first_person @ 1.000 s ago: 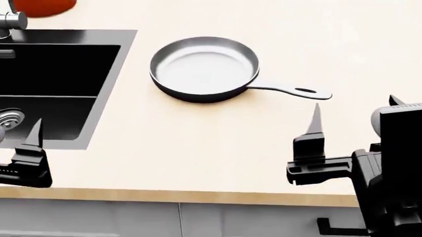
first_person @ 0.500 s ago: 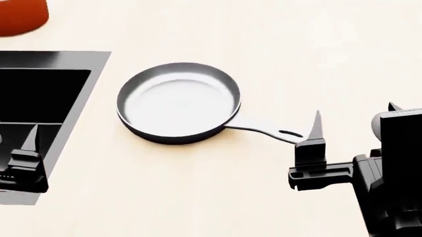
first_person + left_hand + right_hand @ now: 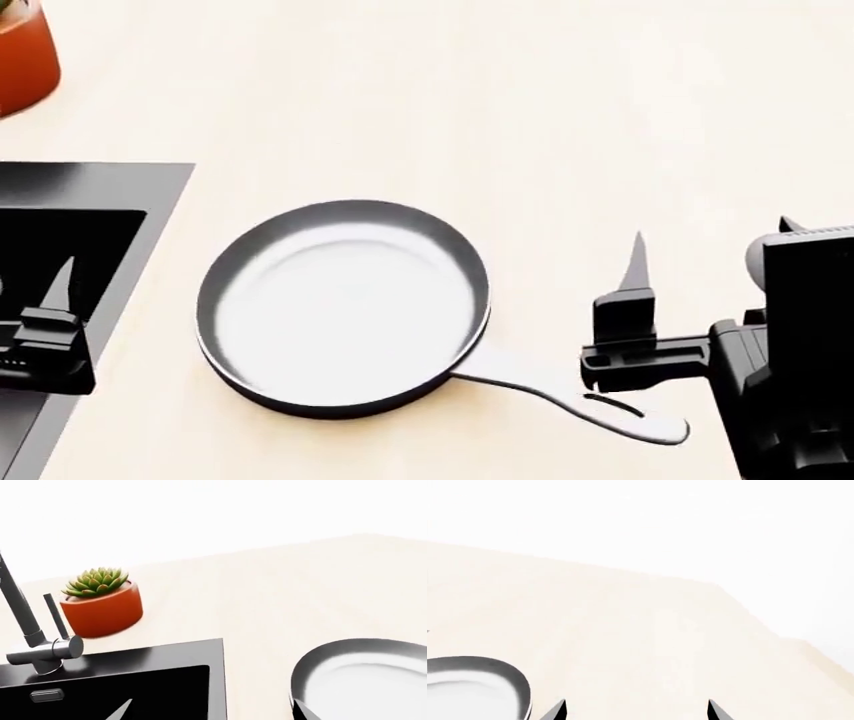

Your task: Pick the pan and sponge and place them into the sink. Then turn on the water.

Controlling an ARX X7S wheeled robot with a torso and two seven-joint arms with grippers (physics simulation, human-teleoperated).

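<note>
The right end effector (image 3: 635, 300) hangs with fingers spread and empty, directly above the pan's handle end. The pan (image 3: 344, 303) lies flat on the surface (image 3: 534, 120), between this end effector and the sink (image 3: 94, 190). The left end effector (image 3: 51, 330), also spread and empty, hovers over the sink

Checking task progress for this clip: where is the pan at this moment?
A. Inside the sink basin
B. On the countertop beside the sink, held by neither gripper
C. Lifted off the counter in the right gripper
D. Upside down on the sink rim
B. In the head view the pan sits upright on the pale counter, to the right of the sink, with its handle under the right gripper and no fingers closed on it.
</note>
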